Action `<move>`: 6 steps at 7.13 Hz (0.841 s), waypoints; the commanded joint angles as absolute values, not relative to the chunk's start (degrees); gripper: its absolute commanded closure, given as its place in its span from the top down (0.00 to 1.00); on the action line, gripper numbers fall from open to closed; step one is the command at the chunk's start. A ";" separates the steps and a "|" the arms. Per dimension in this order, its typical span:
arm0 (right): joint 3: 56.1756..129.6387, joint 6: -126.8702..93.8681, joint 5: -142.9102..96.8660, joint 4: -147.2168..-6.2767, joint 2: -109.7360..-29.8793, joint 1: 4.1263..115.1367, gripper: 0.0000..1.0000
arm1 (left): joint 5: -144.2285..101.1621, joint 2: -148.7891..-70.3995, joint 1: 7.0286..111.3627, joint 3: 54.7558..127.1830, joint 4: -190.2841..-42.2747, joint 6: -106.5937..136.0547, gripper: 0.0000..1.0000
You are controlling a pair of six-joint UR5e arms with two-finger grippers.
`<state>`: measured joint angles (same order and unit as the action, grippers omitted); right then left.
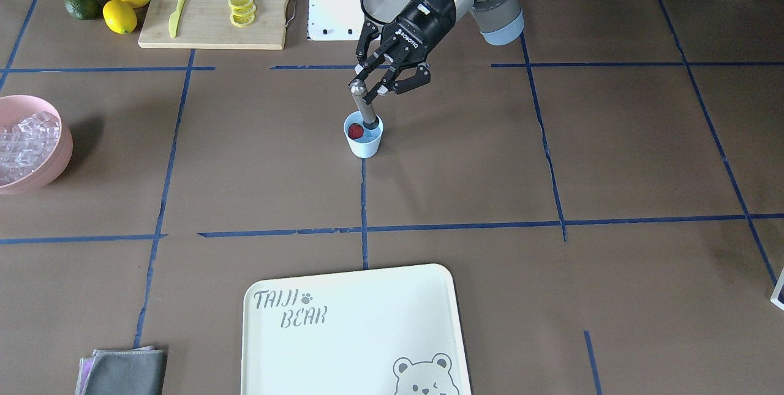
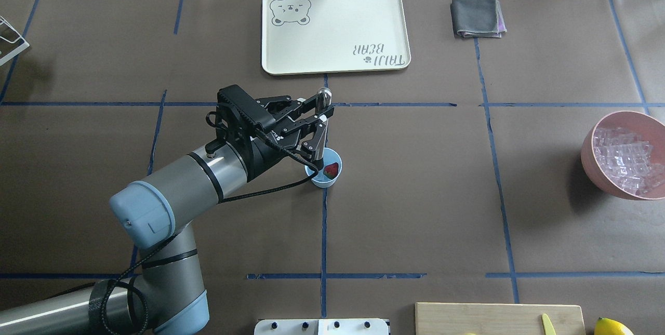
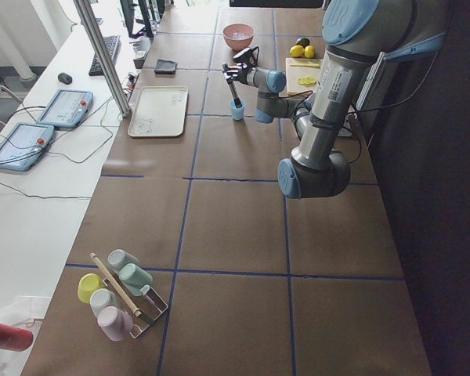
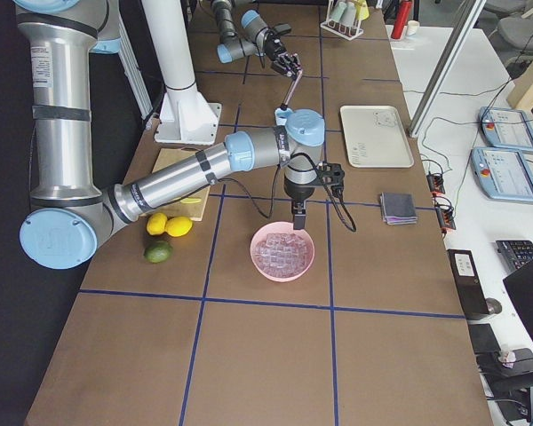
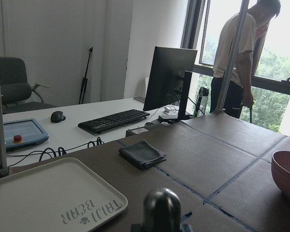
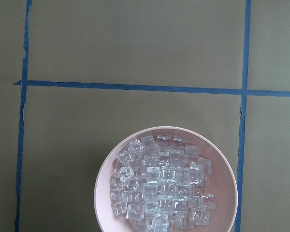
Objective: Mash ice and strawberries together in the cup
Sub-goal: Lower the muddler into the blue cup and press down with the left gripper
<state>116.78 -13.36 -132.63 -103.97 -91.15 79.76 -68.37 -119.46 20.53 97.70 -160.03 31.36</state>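
Observation:
The pale blue cup (image 1: 365, 145) stands near the table's middle with a red strawberry (image 1: 355, 131) inside it. My left gripper (image 1: 372, 92) is shut on a metal muddler (image 1: 366, 110) whose lower end dips into the cup beside the berry. From overhead, the gripper (image 2: 322, 119) holds the muddler (image 2: 320, 137) above the cup (image 2: 326, 182). The ice (image 6: 162, 188) fills a pink bowl (image 6: 106, 174) directly under my right wrist camera. My right gripper (image 4: 299, 213) hangs over that bowl; whether it is open or shut cannot be told. Any ice in the cup cannot be made out.
A cream tray (image 2: 335, 59) and folded grey cloth (image 2: 477, 17) lie across the table. A cutting board (image 1: 214, 40) carries lemon slices and a yellow knife, with lemons (image 1: 124, 6) and a green fruit (image 1: 82, 3) beside it. A person (image 5: 239, 48) stands by the window.

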 commanded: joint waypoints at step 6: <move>116.63 -13.36 -132.63 -103.97 -91.14 79.80 1.00 | -68.38 -119.97 19.60 96.24 -159.96 31.11 0.00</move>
